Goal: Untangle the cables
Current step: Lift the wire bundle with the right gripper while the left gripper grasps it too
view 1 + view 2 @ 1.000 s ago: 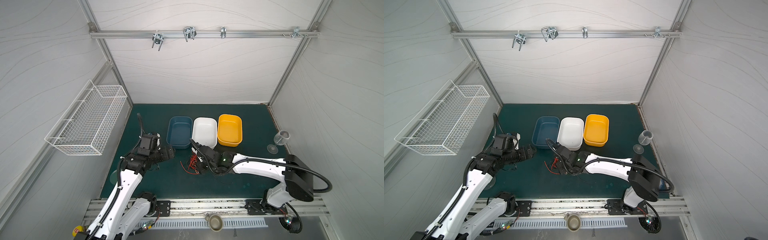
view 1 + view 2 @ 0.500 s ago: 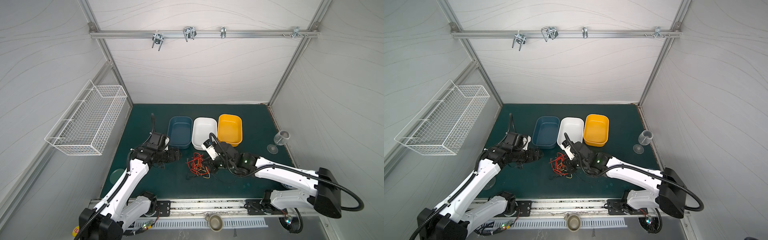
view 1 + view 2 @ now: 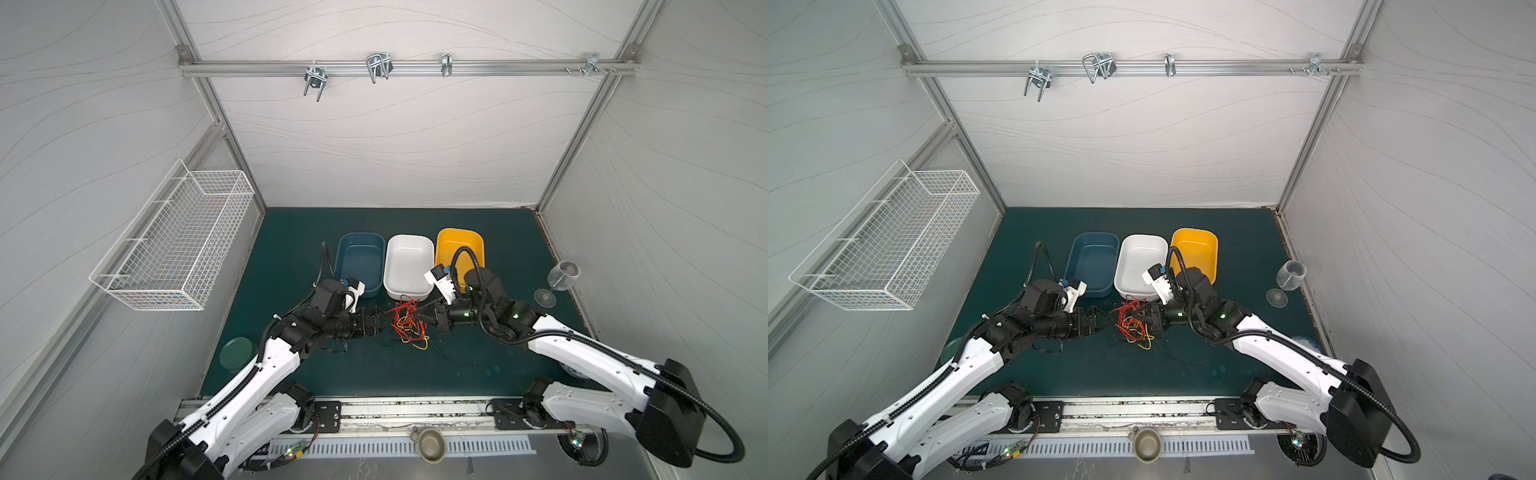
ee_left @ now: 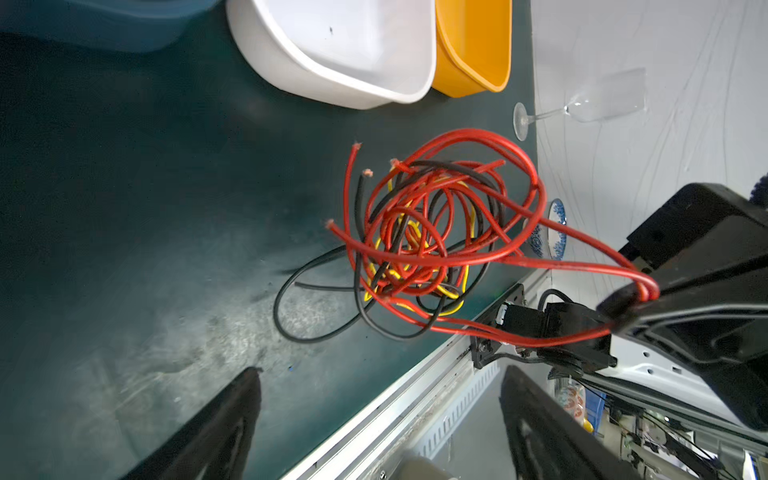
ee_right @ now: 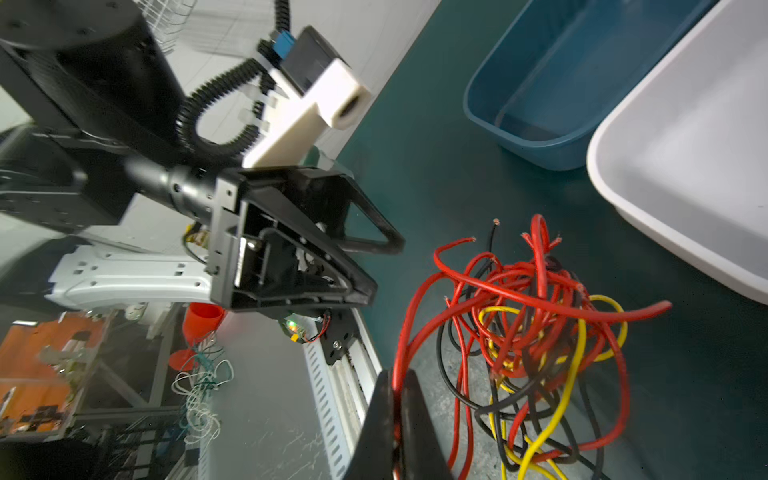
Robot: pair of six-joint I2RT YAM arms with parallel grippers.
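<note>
The cables (image 3: 408,321) (image 3: 1131,320) are a tangle of red, black and yellow wires in the middle of the green mat, just in front of the white bin. My right gripper (image 5: 397,378) (image 3: 424,318) (image 4: 636,296) is shut on red cable loops at the tangle's right side. The red part is held up, while black and yellow ends trail on the mat (image 4: 124,249). My left gripper (image 4: 379,374) (image 3: 384,326) (image 5: 384,268) is open just left of the cables (image 4: 436,232) (image 5: 532,316), pointing at them, with nothing between its fingers.
A blue bin (image 3: 359,266), a white bin (image 3: 409,266) and a yellow bin (image 3: 459,249) stand in a row behind the tangle. A wine glass (image 3: 557,282) lies at the right wall, a green lid (image 3: 236,353) at the left. A wire basket (image 3: 174,245) hangs on the left wall.
My right gripper has drawn the cables a little to the right and its arm has swung out to the right. My left gripper has moved right, up to the tangle, staying open.
</note>
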